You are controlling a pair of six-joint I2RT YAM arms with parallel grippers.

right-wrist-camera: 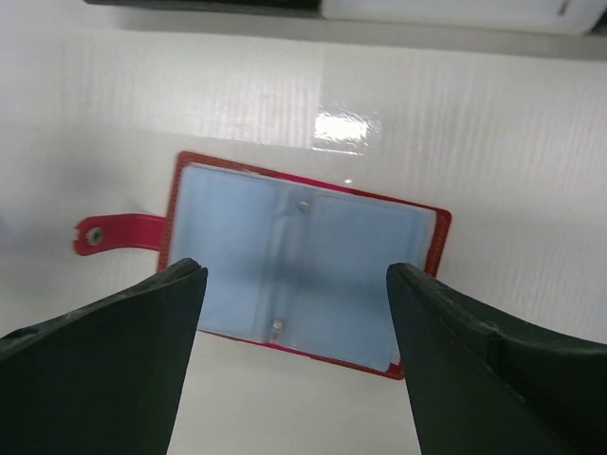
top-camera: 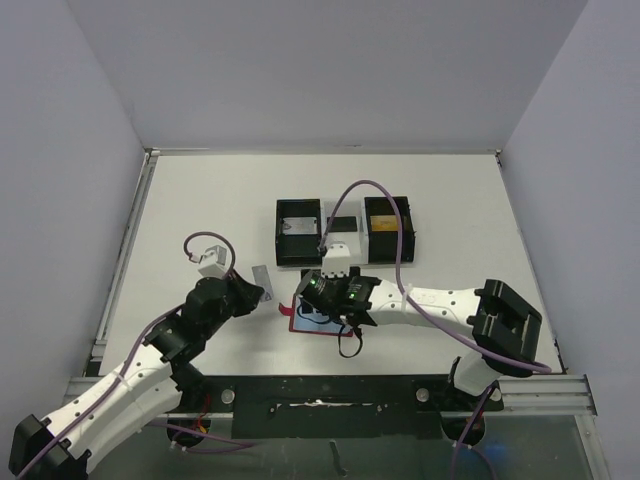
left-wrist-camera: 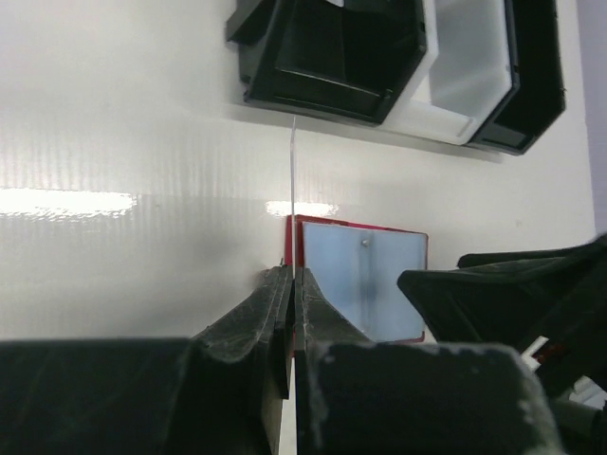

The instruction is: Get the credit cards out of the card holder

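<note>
card holder (right-wrist-camera: 303,275) seen in red, lined in pale blue-grey, credit card (top-camera: 262,274) pale grey, tray (top-camera: 299,204) coloured black and white, table (top-camera: 200,200) white

The card holder (top-camera: 305,322) lies open on the worktop (top-camera: 200,200), near side, tab (right-wrist-camera: 114,232) toward 9 o'clock. My right fingers (right-wrist-camera: 142,322) hang spread over it, one at its 9 o'clock edge, one at 3. Just behind, at 12 o'clock, I have the tray (top-camera: 300,260), one card (top-camera: 293,226) in its left compartment, a second card (top-camera: 385,222) in its right. At 10 o'clock from the holder, just beside it, my left fingers (left-wrist-camera: 247,322) pinch a third card (left-wrist-camera: 293,171), nearly flat.
</note>
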